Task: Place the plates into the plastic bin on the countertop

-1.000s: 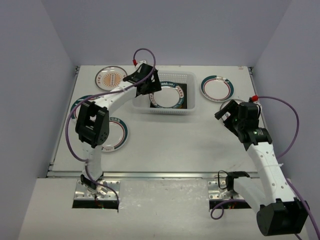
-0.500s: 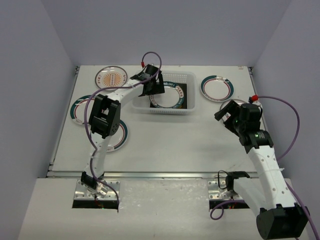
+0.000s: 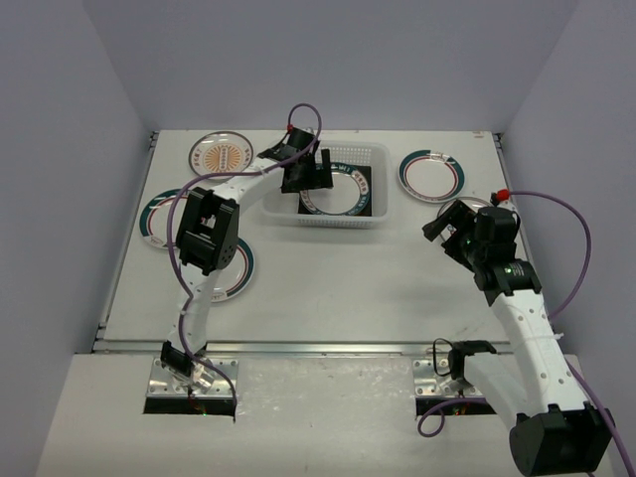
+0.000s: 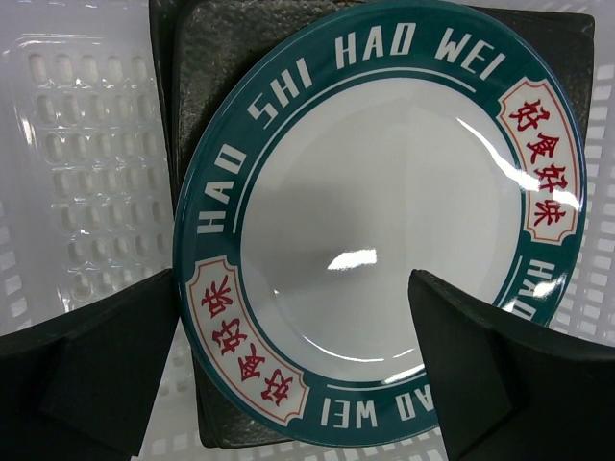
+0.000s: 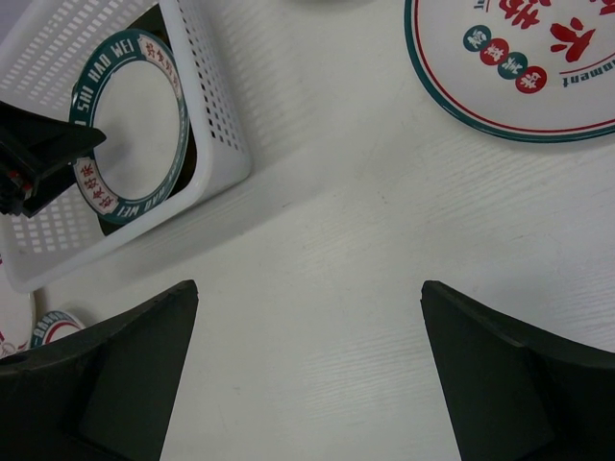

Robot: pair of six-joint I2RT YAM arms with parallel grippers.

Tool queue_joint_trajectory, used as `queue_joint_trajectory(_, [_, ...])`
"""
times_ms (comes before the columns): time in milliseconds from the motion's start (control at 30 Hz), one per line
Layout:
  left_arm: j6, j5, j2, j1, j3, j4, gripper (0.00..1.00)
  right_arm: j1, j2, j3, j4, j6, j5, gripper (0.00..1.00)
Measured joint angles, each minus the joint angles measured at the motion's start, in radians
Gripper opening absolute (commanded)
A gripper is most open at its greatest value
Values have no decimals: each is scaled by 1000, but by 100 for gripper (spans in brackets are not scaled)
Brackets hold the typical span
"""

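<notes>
The left gripper hangs right over the plastic bin, and its two fingers are spread wide with nothing between them. Just under it, inside the bin, a round plate lies flat on top of a dark square plate. The fingers do not touch it.

The round plate is white and shiny in the middle. It has a teal ring with white letters – HAO SHI HAO WEI – and pale patches with red signs on them.

The right gripper is spread wide too, with only the bare countertop below it. The bin is off to one side of it, and another round plate – white, with a teal rim and red dots – lies on the countertop close by.
</notes>
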Motion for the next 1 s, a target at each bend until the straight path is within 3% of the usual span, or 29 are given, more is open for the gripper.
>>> queue_joint_trajectory(367, [31, 39, 3, 1, 36, -80, 100, 0, 16, -12, 13, 0, -16, 99])
queue_joint_trajectory(700, [23, -156, -113, -5, 1, -155, 100, -2, 39, -36, -10, 131, 93, 99])
queue_joint_trajectory(833, [-23, -181, -336, -12, -215, -106, 100, -23, -7, -140, -10, 285, 161, 99])
queue_joint_trajectory(1000, [-102, -145, -848, -35, -614, -8, 100, -87, -144, -351, 63, 474, 272, 98])
